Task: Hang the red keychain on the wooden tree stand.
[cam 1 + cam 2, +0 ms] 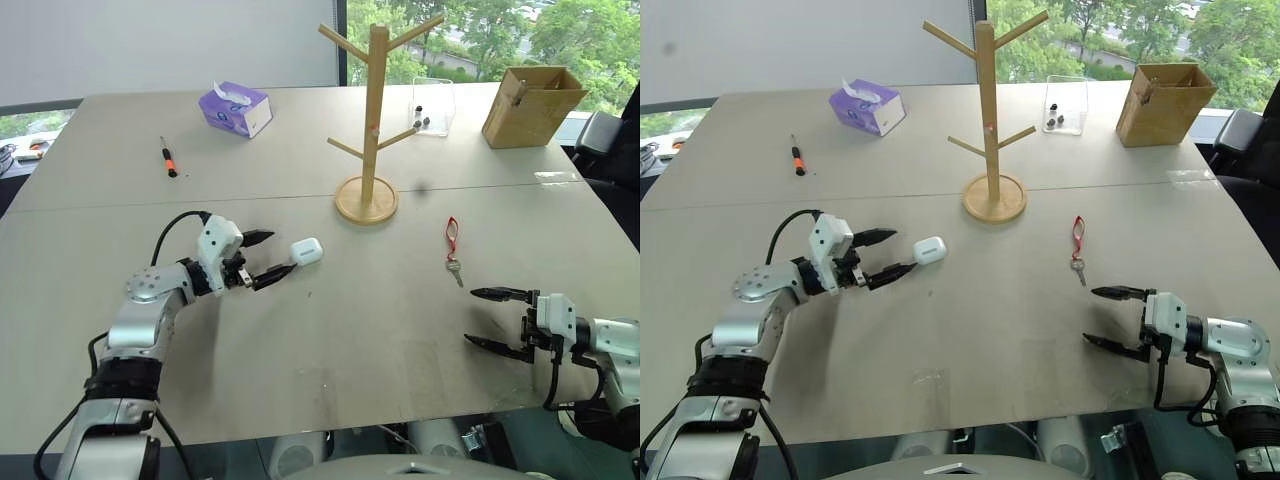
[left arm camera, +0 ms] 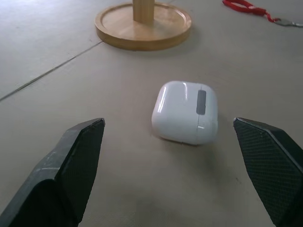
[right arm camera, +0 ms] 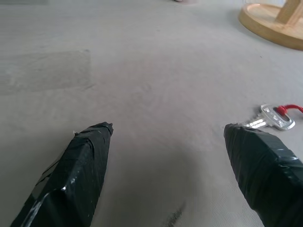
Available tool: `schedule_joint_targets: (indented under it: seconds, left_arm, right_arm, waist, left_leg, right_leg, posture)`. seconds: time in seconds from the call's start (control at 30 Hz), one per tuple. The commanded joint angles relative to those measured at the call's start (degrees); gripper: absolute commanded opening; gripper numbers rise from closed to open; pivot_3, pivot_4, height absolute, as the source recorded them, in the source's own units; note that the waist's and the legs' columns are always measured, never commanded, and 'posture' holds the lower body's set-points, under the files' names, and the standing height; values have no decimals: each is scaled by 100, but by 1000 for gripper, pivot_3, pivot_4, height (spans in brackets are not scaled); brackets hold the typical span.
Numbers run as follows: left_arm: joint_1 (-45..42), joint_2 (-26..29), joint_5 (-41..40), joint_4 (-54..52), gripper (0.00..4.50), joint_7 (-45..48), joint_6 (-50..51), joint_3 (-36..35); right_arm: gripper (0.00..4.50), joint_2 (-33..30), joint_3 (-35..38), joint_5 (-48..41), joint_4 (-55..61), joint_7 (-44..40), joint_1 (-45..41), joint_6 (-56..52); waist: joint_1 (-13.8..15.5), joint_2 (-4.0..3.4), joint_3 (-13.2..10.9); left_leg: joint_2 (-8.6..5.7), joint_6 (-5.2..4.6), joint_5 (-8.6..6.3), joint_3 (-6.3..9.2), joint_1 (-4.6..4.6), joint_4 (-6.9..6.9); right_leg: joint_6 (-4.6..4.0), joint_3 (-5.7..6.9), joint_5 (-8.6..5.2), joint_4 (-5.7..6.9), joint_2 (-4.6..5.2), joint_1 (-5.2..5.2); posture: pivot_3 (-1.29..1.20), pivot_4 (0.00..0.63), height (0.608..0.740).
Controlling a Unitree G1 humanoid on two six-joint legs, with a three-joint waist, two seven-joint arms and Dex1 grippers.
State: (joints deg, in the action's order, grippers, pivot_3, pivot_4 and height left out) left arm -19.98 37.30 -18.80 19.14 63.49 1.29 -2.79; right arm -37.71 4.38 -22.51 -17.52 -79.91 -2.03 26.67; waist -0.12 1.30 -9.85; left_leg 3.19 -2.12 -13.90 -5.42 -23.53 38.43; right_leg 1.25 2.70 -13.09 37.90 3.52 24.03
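Flat on the worktop near the wooden tree stand lay the red keychain, light and limp, best pinched mid-strap by the wide-open, empty right claw.

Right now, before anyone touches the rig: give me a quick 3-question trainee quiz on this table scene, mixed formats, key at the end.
1. True or false: the red keychain already hangs on a peg of the wooden tree stand.
2. Multiple choice: what lies just ahead of the open left pincer? A) a white earbud case B) a screwdriver C) a tissue box
3. Fill in: the right pincer is ____ and holds nothing.

Key:
1. False: it lies flat on the table, between the stand's base and the right pincer.
2. A
3. open
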Motion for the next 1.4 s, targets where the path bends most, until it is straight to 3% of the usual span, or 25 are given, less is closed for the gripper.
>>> schedule_joint_targets:
  seconds: [0.03,0.43,1.0,1.13,1.2,1.23,1.4]
  left_arm:
    - [-476,-34,241,617,4500,316,-695,93]
    - [-1055,-309,508,1454,4500,848,-1180,385]
    - [-1624,-681,1208,2395,4500,679,-1321,706]
    - [-1635,-712,1178,2392,3346,704,-1261,680]
    - [-1650,-717,1191,2414,2301,694,-1276,673]
    - [-1653,-719,1195,2419,2065,683,-1284,668]
    - [-1699,-750,1071,2389,2075,216,-1077,402]
  right_arm:
    - [4039,-1,168,-467,742,206,177,-503]
    - [4039,79,326,-775,1382,618,640,-1173]
    - [4039,252,288,-670,1635,969,786,-1209]
    - [4099,268,279,-659,1642,998,785,-1198]
    - [4099,271,269,-652,1649,1015,764,-1206]
    - [4099,273,267,-650,1649,1020,755,-1207]
    - [4099,314,273,-599,1631,1093,682,-1150]
  waist:
    - [21,0,0]
    - [81,0,0]
    - [93,0,1]
    - [96,0,1]
    - [94,0,1]
    - [94,-1,1]
    - [92,-1,1]
  left_leg:
    - [0,0,0,0,-3,1]
    - [0,-1,0,-4,-9,6]
    - [-3,-1,0,6,-15,12]
    - [-2,-1,0,13,-15,17]
    - [-3,-1,0,23,-15,19]
    - [-3,-2,0,29,-14,19]
    - [-3,-2,0,42,-15,20]
  right_leg:
    - [0,4,0,0,0,0]
    - [0,11,0,-1,-1,1]
    - [1,22,0,0,-1,-1]
    - [1,28,0,0,0,-8]
    - [1,29,0,1,0,-9]
    - [1,29,0,1,0,-9]
    - [1,31,0,1,0,-11]
  posture:
    - [0,150,740]
    - [0,150,740]
    - [0,150,740]
    - [0,150,740]
    - [0,150,740]
    - [0,150,740]
    - [0,150,740]
